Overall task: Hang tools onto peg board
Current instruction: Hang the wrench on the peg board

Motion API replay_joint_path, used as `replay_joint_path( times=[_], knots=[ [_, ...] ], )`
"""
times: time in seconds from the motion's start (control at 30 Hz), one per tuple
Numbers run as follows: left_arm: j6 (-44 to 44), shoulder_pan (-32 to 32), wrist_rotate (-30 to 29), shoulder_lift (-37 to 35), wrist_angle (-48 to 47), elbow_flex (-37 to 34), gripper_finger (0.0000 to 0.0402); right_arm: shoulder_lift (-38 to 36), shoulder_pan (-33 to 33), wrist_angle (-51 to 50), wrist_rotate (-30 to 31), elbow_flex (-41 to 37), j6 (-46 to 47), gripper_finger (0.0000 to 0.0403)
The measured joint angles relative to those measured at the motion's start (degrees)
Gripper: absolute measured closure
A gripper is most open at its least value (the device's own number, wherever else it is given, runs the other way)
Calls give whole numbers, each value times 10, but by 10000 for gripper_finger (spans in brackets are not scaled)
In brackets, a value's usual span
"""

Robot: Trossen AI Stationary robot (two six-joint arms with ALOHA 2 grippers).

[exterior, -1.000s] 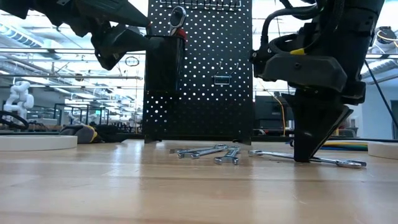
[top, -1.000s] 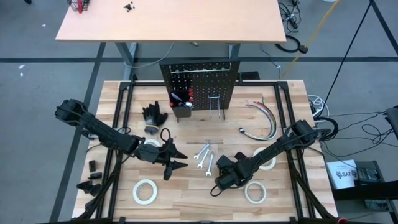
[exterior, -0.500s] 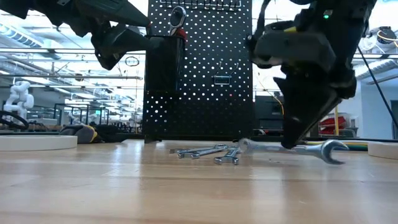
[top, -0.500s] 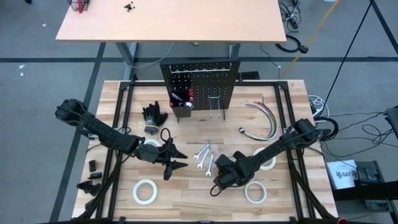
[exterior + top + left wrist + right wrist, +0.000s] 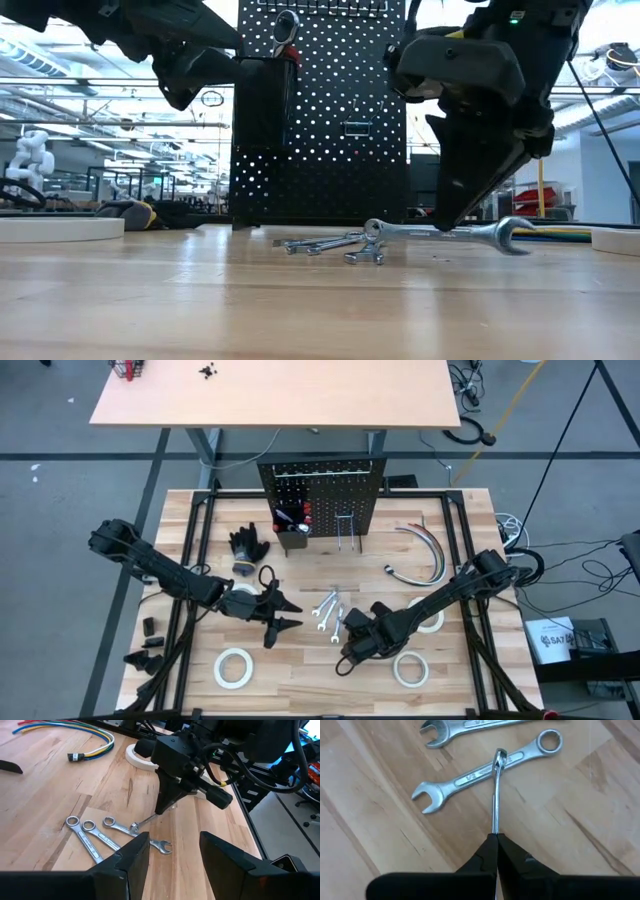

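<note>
Lying beside the held wrench [image 5: 495, 795]: three loose wrenches [image 5: 95, 834].

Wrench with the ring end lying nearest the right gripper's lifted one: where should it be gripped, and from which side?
Probably mid-shank, from straight above. The wrench lies flat on the table, so only its narrow shank offers two free edges for the fingers; the ring and open ends are wider. The right gripper is already shut on another wrench.
</note>
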Motion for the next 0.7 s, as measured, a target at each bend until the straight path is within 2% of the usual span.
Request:
replay_joint_path(
  times=[0.7],
  knots=[
    [2, 6, 0, 0, 0, 0, 226, 12, -1, 10, 2, 1, -6, 402]
  ],
)
